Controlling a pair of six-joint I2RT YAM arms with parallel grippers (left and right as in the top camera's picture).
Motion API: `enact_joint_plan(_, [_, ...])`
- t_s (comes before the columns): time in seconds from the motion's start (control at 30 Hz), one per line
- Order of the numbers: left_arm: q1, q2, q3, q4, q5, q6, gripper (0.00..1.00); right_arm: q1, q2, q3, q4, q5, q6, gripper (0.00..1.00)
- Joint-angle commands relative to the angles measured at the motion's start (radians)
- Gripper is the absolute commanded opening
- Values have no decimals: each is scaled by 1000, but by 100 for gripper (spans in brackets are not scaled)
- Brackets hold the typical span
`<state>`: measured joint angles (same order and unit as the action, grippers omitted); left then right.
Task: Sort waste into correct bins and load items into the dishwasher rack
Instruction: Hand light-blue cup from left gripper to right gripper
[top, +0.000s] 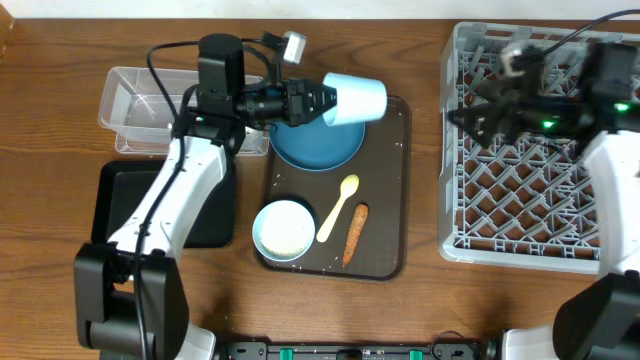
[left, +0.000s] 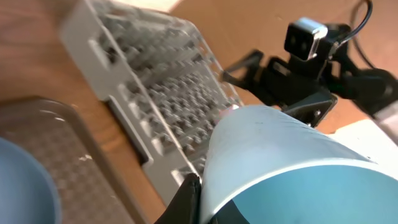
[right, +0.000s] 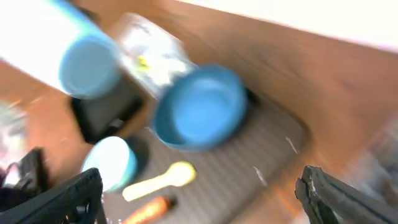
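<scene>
While the left tool (top: 325, 103) clamps a cup (top: 358, 97) aloft over the plate (top: 315, 148), the right tool (top: 466, 112) gapes empty above the seemingly unloaded rack (top: 520, 205) by the table's (top: 425, 310) right edge; bowl (top: 283, 230), spoon (top: 337, 210) and stick (top: 354, 232) lie unsorted on the tray (top: 390, 200).

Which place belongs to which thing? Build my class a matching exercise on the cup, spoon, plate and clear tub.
Things
1. blue cup
2. pale yellow spoon
3. dark blue plate
4. clear tub

Places
A. on the brown serving tray, beside the carrot stick
B. held on its side in the left claw
C. on the table, next to the black tray
D. at the serving tray's far end, partly under the cup

Pairs: 1-B, 2-A, 3-D, 4-C
</scene>
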<state>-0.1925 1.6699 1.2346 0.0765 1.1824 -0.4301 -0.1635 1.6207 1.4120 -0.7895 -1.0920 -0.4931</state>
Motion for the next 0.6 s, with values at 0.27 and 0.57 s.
enact_joint_plan(0.27, [-36,7,13,43,148,-53,6,233,3,-37,201,-233,-81,98])
enact_joint_plan(0.57, [-38,7,13,117,190,-125,6,307,3,-37,256,-233,-80,96])
